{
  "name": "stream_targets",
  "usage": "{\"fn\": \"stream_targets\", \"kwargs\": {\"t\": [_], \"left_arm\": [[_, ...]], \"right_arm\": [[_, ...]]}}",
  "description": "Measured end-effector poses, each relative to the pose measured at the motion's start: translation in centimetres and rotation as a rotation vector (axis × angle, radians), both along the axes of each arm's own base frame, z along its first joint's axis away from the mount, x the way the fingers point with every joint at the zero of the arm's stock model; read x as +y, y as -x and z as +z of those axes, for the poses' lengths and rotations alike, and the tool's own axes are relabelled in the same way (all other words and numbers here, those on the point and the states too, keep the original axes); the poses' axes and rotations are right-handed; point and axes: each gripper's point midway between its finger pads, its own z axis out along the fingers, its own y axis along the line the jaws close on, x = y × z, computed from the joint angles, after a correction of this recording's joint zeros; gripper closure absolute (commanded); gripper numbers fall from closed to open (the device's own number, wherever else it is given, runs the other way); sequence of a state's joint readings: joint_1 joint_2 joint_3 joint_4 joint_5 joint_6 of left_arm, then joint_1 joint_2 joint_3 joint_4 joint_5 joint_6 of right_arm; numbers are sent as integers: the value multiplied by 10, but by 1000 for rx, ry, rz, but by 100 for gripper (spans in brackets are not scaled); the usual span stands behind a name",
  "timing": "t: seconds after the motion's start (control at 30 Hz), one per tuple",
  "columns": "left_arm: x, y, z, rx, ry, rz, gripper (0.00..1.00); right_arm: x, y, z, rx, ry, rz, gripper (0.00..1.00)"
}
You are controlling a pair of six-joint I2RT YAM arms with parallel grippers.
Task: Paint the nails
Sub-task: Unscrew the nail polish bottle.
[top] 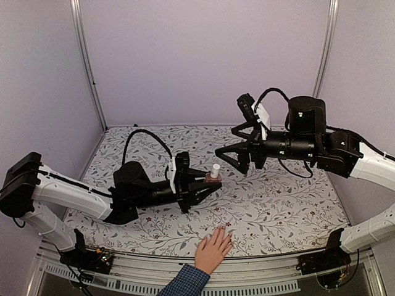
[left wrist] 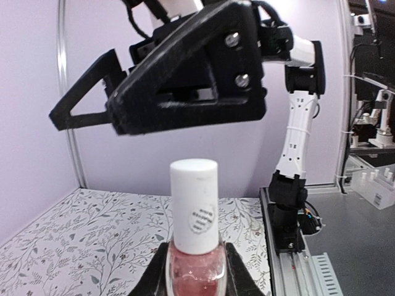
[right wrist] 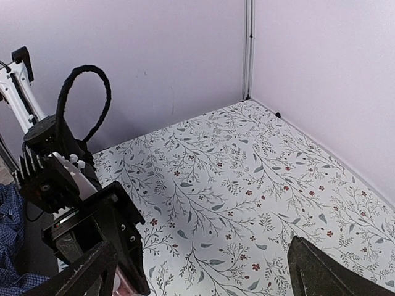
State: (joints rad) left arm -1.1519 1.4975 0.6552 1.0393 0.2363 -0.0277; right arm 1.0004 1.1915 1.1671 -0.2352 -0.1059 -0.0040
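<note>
Right hand point(top: 224, 142) splayed beside bottle point(top: 215, 171)

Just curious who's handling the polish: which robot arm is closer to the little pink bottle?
Left. The left gripper is shut on the pink bottle; the right gripper hangs open above its white cap, not touching.

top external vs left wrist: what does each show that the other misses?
Top external only: the person's hand in a blue checked cuff at the near edge; nails too small to tell. Left wrist only: the label on the white cap, pink polish inside. Both: left gripper shut on the bottle, open right gripper near the cap, floral table cover.
</note>
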Motion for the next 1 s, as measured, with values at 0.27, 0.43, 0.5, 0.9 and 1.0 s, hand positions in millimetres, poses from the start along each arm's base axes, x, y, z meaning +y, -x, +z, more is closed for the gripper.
{"fn": "stream_targets", "kwargs": {"t": [0.27,0.43,0.5,0.9,1.0], "left_arm": [[8,-37,-11,40,-29,218,100],[11,-52,-19,61,-45,306,100],[13,-56,-20,66,-47,333,100],[20,-68,-23,61,-59,428,100],[21,-70,-24,59,-66,444,100]], "right_arm": [[1,-3,2,58,-5,-28,3],[16,-13,-15,146,8,-48,16],[21,-16,-28,190,21,-60,20],[33,-17,-33,301,-39,-64,46],[35,-16,-33,316,-48,-55,50]]}}
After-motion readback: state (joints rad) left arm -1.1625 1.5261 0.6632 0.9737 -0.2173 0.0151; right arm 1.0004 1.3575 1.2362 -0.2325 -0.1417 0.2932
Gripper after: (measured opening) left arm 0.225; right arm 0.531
